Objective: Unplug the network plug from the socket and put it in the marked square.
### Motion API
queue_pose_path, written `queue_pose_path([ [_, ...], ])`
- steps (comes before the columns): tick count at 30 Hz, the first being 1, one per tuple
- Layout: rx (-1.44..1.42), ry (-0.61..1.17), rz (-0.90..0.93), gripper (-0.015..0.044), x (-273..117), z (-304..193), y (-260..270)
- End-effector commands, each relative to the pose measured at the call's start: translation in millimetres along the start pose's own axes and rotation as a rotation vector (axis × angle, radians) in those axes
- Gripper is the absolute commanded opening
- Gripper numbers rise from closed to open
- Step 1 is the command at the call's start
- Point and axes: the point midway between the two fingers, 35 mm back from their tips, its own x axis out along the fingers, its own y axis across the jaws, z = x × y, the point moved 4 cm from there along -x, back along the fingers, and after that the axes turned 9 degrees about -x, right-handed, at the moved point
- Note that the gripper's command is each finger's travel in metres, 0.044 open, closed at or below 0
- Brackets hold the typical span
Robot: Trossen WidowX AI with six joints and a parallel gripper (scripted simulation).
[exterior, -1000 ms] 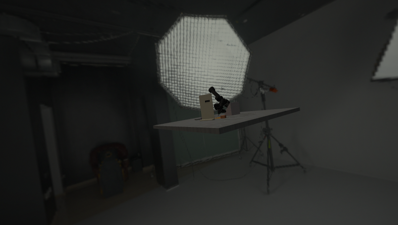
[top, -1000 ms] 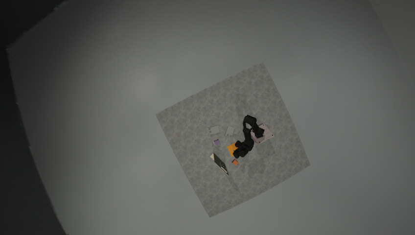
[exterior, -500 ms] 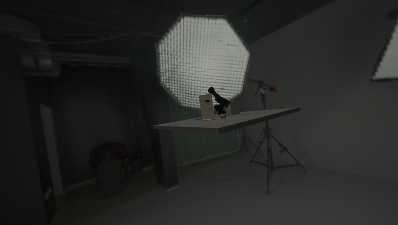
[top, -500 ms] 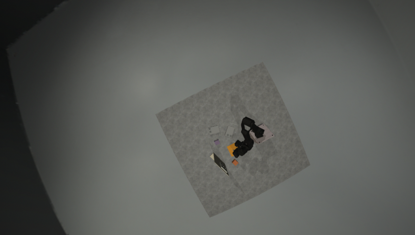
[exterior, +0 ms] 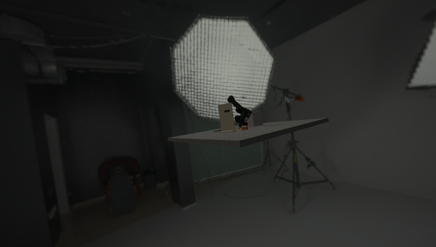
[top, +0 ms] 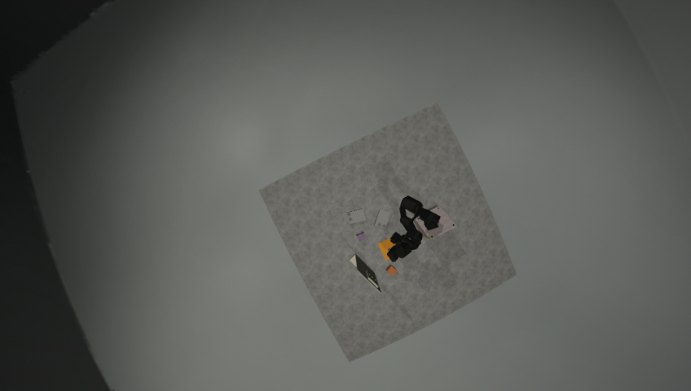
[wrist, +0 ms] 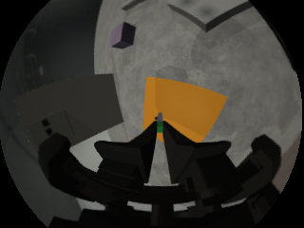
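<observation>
A small green plug (wrist: pixel 160 127) with a grey end is pinched between the fingertips of my gripper (wrist: pixel 160 123) (exterior: pixel 240 127), which is shut on it. In the wrist view the plug shows in front of the near left part of the orange marked square (wrist: pixel 190 104) (top: pixel 383 249). In the exterior view the fingertips are low, close above the table; a small gap or touch cannot be told. The upright panel (top: pixel 366 272) (exterior: pixel 226 121) (wrist: pixel 85 97) stands apart from the plug, its socket openings (wrist: pixel 46 123) at the left of the wrist view. The tab is too small to make out.
An orange block (top: pixel 391 271) (exterior: pixel 244 128) stands near the square, towards the panel's socket end. A purple block (top: pixel 361 236) (wrist: pixel 123 36) and two light grey boxes, one left (top: pixel 356 216) and one right (top: pixel 382 217), lie beyond the square. A pinkish plate (top: pixel 446 223) is by the arm's base.
</observation>
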Motion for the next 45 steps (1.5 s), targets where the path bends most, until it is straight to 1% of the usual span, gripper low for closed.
queue_pose_path([
  [1,-0.004,0.003,-0.005,0.0000,2.1,-0.1,-1.4],
  [15,0.000,0.000,0.000,0.0000,2.5,0.3,-0.6],
  [21,0.000,0.000,0.000,0.0156,2.5,0.3,-0.6],
  [45,-0.001,0.004,-0.003,0.0156,-12.9,-0.5,0.0],
])
